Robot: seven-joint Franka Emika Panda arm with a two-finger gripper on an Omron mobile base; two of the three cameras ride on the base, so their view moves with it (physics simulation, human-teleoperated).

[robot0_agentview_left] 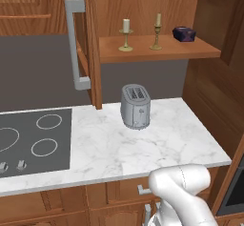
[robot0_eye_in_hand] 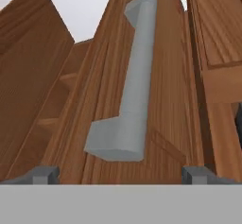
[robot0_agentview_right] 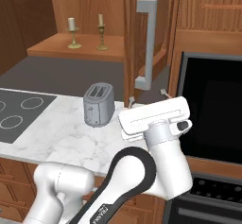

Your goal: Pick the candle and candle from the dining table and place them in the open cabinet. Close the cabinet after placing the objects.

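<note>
Both candles already stand on the wooden shelf of the open cabinet: the short thick cream candle on the left and the thin tapered candle just beside it, each upright in its brass stick, with a small dark box further along the same shelf. So I judge the placing part done, and what is left is the closing.

The cabinet's doors stand swung out toward me. The left door's grey bar handle hangs above the marble counter, and the right door stands to the right of the toaster. My claw is spread wide, holding nothing, raised in front of the right door's grey bar handle, which sits straight ahead between my two fingertips but not yet touched.

Next I would push this door shut, then deal with the left one; neither is closed yet.
</note>
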